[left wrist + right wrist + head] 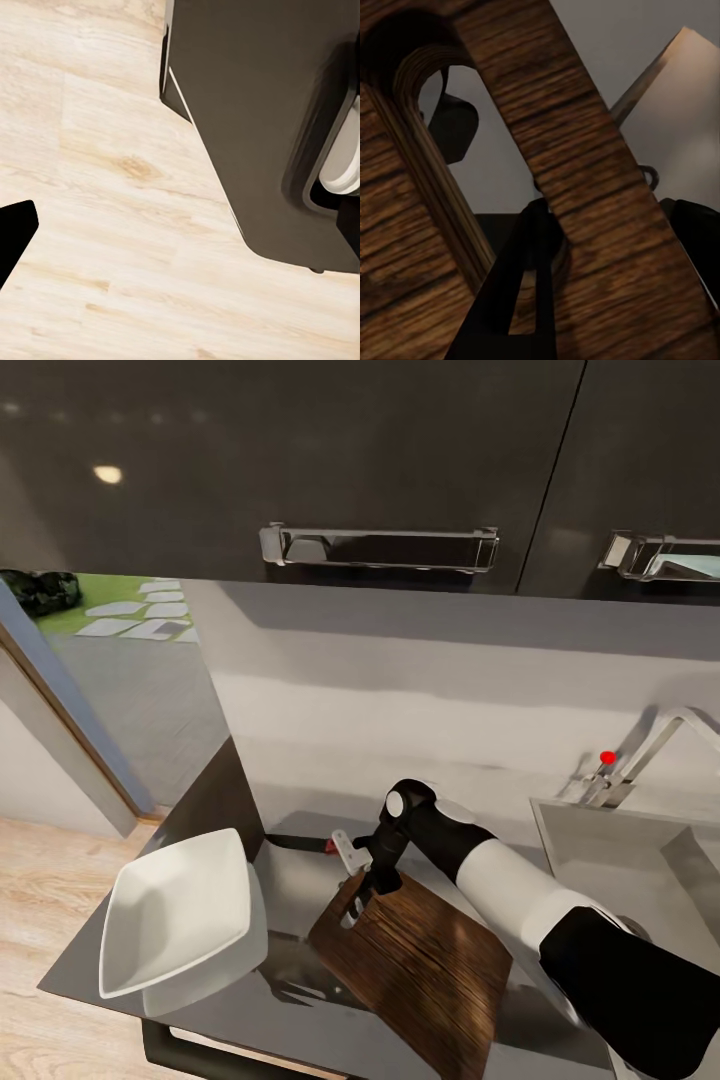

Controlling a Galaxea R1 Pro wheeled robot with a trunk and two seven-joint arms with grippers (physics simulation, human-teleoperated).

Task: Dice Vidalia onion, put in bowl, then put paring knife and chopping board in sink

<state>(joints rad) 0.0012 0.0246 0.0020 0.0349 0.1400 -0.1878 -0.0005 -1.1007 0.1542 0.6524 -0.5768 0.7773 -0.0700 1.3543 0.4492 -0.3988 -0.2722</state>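
Note:
The brown chopping board [425, 970] lies askew on the grey countertop [296, 900], its slotted end toward the wall. My right gripper [372, 882] is shut on the strip of wood beside the handle slot. Up close, the chopping board [585, 172] sits between my right gripper's [607, 251] dark fingers [519, 289], and that end looks lifted off the steel. The paring knife [312, 845], red handle and dark blade, lies just behind the board. The white bowl [180, 920] stands to the board's left. The sink [640, 860] is at the right. The Vidalia onion is out of view.
The chrome tap [650, 745] with a red knob [607, 757] rises behind the sink. Dark wall cabinets [300, 460] hang overhead. The countertop ends left of the bowl, with wooden floor [30, 880] and a doorway beyond. The left wrist view looks at wooden floor [112, 187] beside a dark cabinet [247, 112].

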